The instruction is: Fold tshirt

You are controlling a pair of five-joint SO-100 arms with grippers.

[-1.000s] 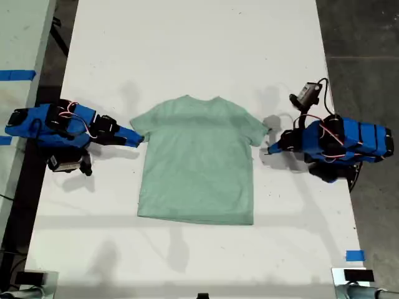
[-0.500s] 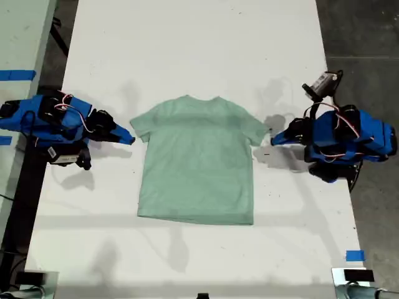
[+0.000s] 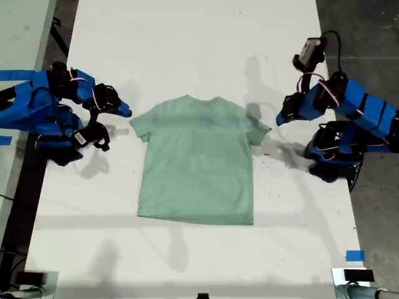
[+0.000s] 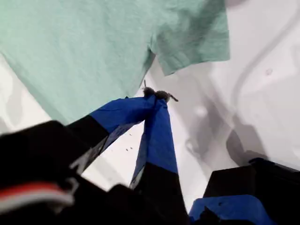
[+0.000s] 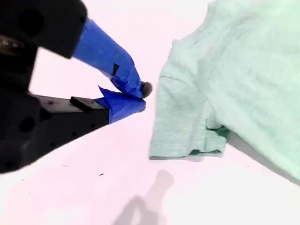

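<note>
The pale mint-green tshirt (image 3: 196, 162) lies flat and spread out on the white table, collar toward the far edge. My first gripper (image 3: 279, 119) is at the exterior view's right, raised beside the sleeve (image 3: 259, 129) on that side and not touching it. In the first wrist view its jaws meet at the tips (image 4: 157, 95), shut and empty, beside the tshirt (image 4: 84, 47). My second gripper (image 3: 126, 113) is at the exterior view's left, just off the other sleeve (image 3: 138, 128). It is also shut and empty (image 5: 140, 93), next to the tshirt (image 5: 243, 70).
The white table (image 3: 187, 37) extends far beyond the shirt. Blue tape (image 3: 355, 255) marks its near corner at the exterior view's right, by a grey bracket (image 3: 352, 277). Dark floor borders the table on that side. A second surface with blue tape (image 3: 15, 75) lies at the exterior view's left.
Both grippers were at the sleeve tips a second ago. They have since swung toward the table's far side, and the first has risen from low down. The shirt has not moved.
</note>
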